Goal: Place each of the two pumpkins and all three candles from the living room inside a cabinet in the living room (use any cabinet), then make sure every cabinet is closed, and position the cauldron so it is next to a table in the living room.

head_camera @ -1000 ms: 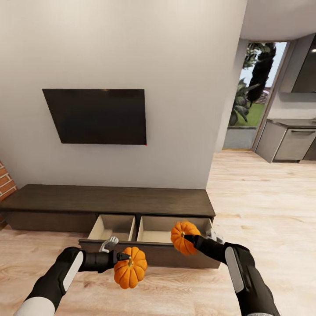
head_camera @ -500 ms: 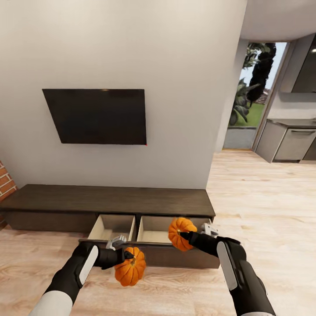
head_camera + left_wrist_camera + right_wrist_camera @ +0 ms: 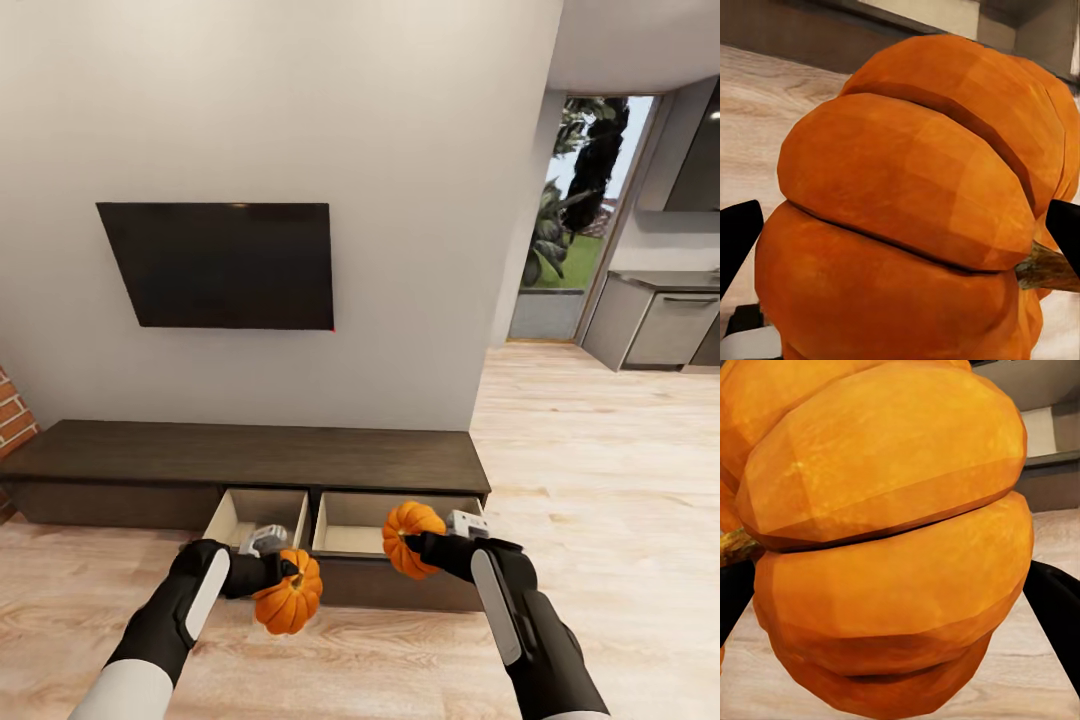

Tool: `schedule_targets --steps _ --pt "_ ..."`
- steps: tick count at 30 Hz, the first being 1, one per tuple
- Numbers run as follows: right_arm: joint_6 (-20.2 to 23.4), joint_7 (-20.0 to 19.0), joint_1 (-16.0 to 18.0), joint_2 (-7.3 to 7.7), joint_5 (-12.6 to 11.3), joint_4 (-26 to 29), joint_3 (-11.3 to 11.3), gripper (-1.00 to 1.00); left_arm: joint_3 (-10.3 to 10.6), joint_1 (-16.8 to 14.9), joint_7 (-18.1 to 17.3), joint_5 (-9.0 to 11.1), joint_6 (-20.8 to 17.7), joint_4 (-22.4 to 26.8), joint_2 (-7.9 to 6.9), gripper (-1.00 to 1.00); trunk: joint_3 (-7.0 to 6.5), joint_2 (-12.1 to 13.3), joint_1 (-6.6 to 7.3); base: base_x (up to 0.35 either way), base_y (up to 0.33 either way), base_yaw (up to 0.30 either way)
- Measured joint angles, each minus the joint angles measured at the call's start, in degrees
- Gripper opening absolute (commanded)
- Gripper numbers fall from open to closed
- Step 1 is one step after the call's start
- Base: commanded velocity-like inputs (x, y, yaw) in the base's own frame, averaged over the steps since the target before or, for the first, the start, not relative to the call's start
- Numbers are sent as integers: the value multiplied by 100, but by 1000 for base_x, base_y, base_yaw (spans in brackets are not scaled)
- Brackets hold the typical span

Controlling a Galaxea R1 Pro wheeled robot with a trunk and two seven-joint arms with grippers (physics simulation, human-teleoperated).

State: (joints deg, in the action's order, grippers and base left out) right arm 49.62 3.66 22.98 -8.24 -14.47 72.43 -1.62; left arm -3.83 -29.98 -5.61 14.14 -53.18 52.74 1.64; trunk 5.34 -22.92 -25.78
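My left gripper is shut on an orange ribbed pumpkin, held low in front of the cabinet's pulled-out drawer front. In the left wrist view that pumpkin bulges between the dark fingers. My right gripper is shut on the second pumpkin, held at the front edge of the right open drawer. Close up in the right wrist view, this pumpkin sits between the black fingers. Both drawers show pale, bare insides. The candles are out of view.
A dark television hangs on the wall above the cabinet. Red brick shows at the far left. Wooden floor runs right toward a kitchen counter and a glass door with plants outside.
The left arm has moved forward toward the open drawers. The left pumpkin has risen and come closer to the drawer front; the right pumpkin has shifted slightly left.
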Motion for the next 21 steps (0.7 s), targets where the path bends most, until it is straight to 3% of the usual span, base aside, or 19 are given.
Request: schedule_targets --steps 2,5,6,11,14,21 --pt "2 2 1 -1 -1 4 6 -100 29 -2 -3 -10 -24 144 65 -100 0 0 0 0 0 0" --pt "27 -2 -3 3 -3 17 10 -100 70 -82 99 83 -37 332 386 -100 0 0 0 0 0 0" --pt "34 -3 0 4 -5 28 8 -100 78 -148 250 -77 -22 371 498 -100 -1 0 0 0 0 0" --pt "53 -3 -3 12 -3 84 -16 -100 106 -458 1324 -104 221 453 790 -100 -1 0 -1 0 0 0" --pt "58 -4 -2 23 -6 113 -38 -100 195 -522 1488 -70 292 456 836 -100 0 0 0 0 0 0" --pt "71 -12 -1 47 -7 167 -49 -100 265 -543 1498 -79 340 473 830 -100 0 0 0 2 0 0"
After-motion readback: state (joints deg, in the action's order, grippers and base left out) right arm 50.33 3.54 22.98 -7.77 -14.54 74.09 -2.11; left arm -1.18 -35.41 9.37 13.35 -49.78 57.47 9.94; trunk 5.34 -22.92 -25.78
